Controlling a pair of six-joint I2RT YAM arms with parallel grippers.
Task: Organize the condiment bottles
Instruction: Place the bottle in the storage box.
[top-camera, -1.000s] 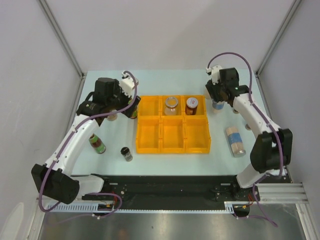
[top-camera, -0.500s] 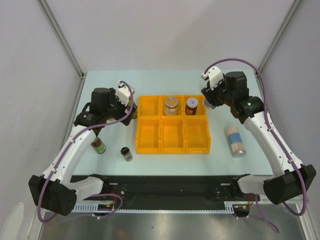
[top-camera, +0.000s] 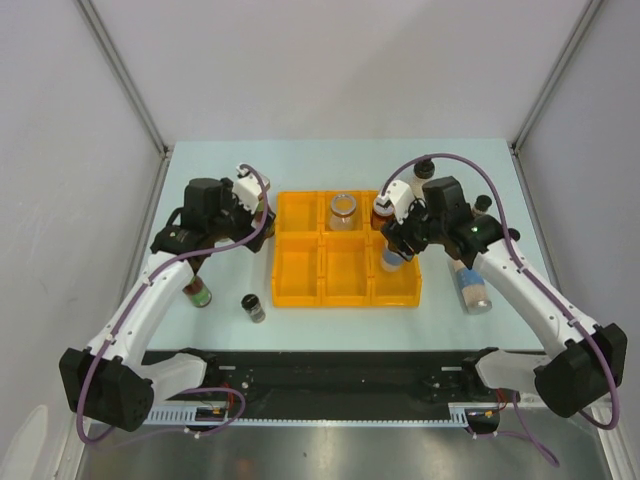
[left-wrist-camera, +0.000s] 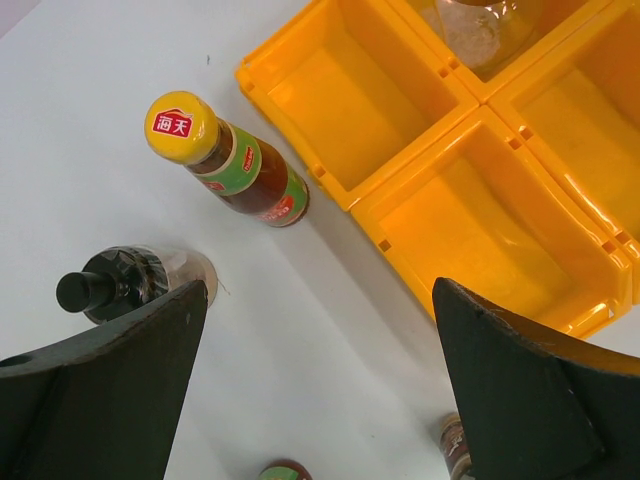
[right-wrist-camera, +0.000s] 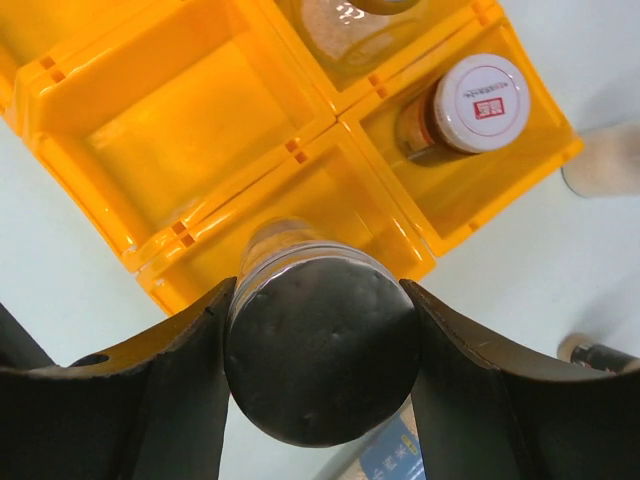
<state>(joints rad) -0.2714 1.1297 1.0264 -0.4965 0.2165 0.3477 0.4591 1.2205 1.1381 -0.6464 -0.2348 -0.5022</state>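
The jar with the dark round lid (right-wrist-camera: 320, 350) is what matters here. It is clamped between the fingers of the right gripper (right-wrist-camera: 315, 300) and hangs over the near right compartment of the yellow tray (top-camera: 345, 290). A second ago that claw was closed on it out on the table beyond the tray's far right corner. Half a second ago it was lifting, and now it has swung in over the tray. We judge the carry nearly done and the lowering and release still to come. We cannot tell whether the jar's base has reached the compartment floor. The left gripper (left-wrist-camera: 320, 300) has barely moved. It stands wide open, holding nothing, above the table left of the tray. From above, the right arm hides part of the far right compartment, but the right wrist camera shows a brown jar with a white lid (right-wrist-camera: 483, 100) standing there, next to the clear jar (top-camera: 344, 210) in the far middle one. The left wrist camera shows a yellow-capped sauce bottle (left-wrist-camera: 240, 165) and a black-capped bottle (left-wrist-camera: 110, 285) just beside the tray, both tucked under the left arm in the overhead view. The overhead view shows the blue-labelled shaker (top-camera: 470, 285) lying on its side to the right and a small black-capped jar (top-camera: 254, 306) near the front.
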